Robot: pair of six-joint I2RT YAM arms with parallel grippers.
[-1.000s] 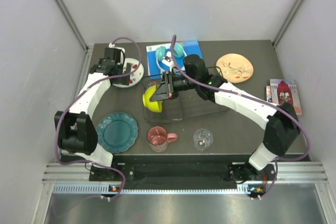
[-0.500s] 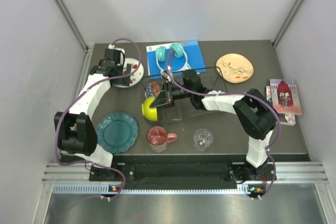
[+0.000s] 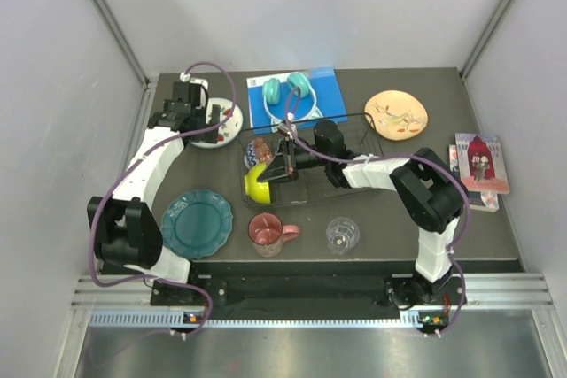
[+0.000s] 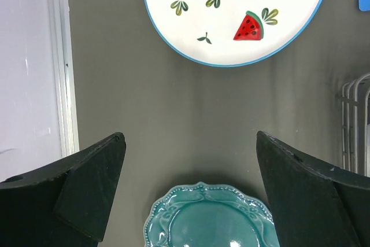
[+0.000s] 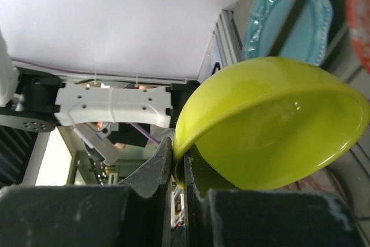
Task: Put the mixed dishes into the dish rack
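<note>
Black left gripper (image 4: 189,143): spread wide and holding nothing. It hovers over the desk (image 4: 115,85) and has hardly moved over the last second.
White plate with red watermelon slices (image 4: 237,15): flat on the desk, just ahead of that gripper's fingers and untouched.
Teal plate (image 4: 214,218): flat on the desk on the near side of the same gripper.
Lime-green bowl (image 5: 272,125): the right gripper (image 5: 178,154) is pressed together on its rim, pinching it, and the bowl is tipped on edge. A second ago the bowl was carried higher on a stretched arm. Now the elbow is folded and the bowl sits lower at the left end of the dish rack (image 3: 354,185). Judged to be the placing step, with the release not yet made.
Small patterned bowl (image 3: 257,150): just beyond the right gripper, at the rack's far-left corner.
Pink mug (image 3: 266,232) and clear glass (image 3: 342,234): on the desk, nearer the bases than the right gripper.
Cream-orange floral plate (image 3: 396,115): on the desk, well to that gripper's right.
Printed packet (image 3: 478,161): at the far right. It has a picture on it, and any writing is too small to read. No other labels are legible.
</note>
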